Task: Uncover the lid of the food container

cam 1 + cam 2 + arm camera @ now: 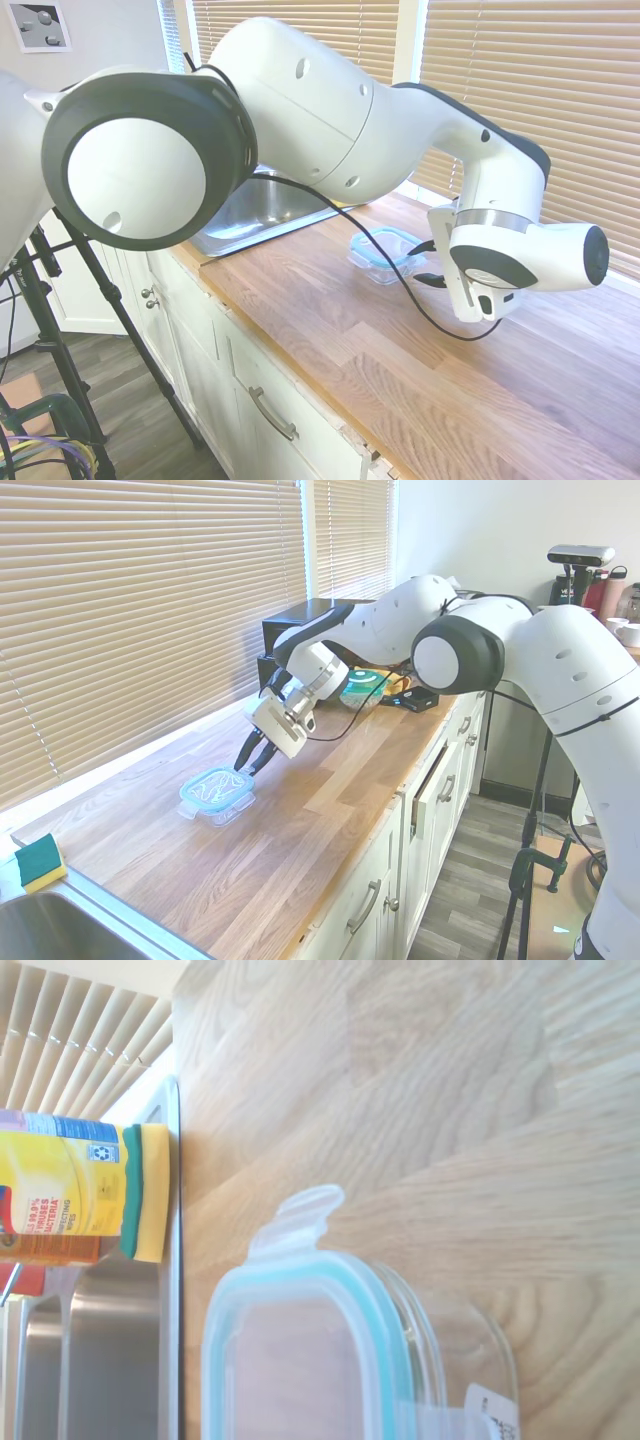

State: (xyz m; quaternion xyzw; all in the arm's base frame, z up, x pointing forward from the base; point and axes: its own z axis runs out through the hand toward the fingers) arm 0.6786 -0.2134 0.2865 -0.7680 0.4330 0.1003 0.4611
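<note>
One lid (215, 788) sits a bit crooked on the food container (222, 806), on the desk (300, 830) just below the open, empty claw (250, 761), so lifting looks unfinished.

- Your first exterior view stands off the cabinet side of the worktop (420, 350), close behind the arm's big joints, and faces the blinds (520, 90); the sink (262, 205) lies at its far left.
- Your second exterior view sits at the sink end, looks along the worktop (330, 810) toward the far wall, and sees the arm come in from the right.
- Both exterior views share the worktop's middle, with the food container (385, 255) (215, 795) and the tool (437, 264) (254, 755).
- Your wrist view hangs very near the lid (300, 1360), looking down toward the sink (100, 1360), the sponge (148, 1192) and the canister (60, 1190).
</note>
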